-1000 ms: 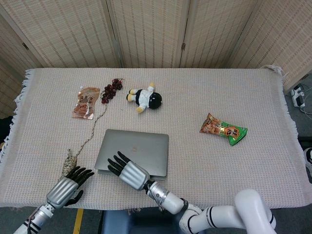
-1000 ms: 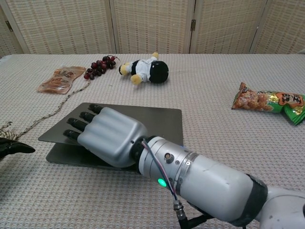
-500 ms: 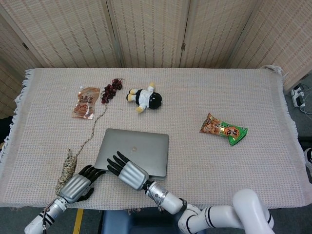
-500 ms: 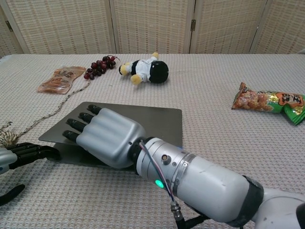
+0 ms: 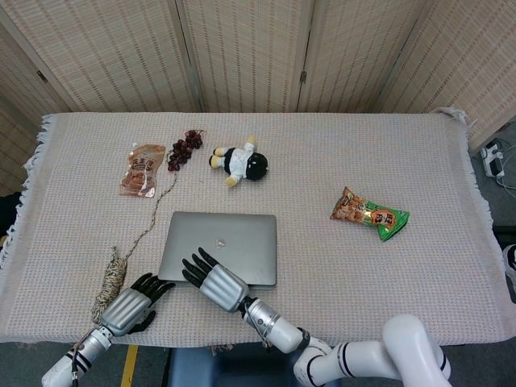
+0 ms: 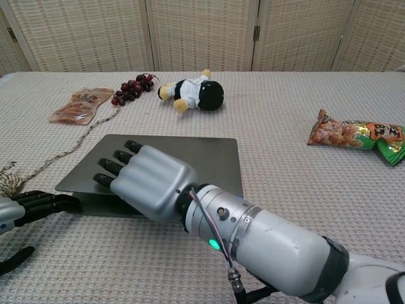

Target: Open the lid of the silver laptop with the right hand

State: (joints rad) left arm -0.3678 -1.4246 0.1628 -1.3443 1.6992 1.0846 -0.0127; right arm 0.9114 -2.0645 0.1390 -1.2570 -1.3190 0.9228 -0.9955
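- The silver laptop (image 5: 218, 248) is sat near the front edge of the desk (image 5: 403, 153), and its lid looks flatter than a second ago, when a clearer wedge of gap was seen along the left edge in the chest view.
- The right hand (image 5: 214, 281) is laid palm-down on the lid's near corner, fingers (image 6: 116, 168) stretched out and a bit apart, nothing gripped. It's been shifted slightly back and right since the earlier frames.
- The left hand (image 5: 133, 301) is parked on the cloth just left of the laptop's front-left corner, dark fingers (image 6: 44, 202) reaching toward the edge; whether the laptop is touched can't be told. Nothing is held. A second ago it was further left, beside the rope bundle (image 5: 112, 270).
- Nothing else has been moved: the plush toy (image 5: 239, 162), grapes (image 5: 184, 148) and brown pouch (image 5: 143, 169) at the back, the snack bag (image 5: 369, 214) off to the right.
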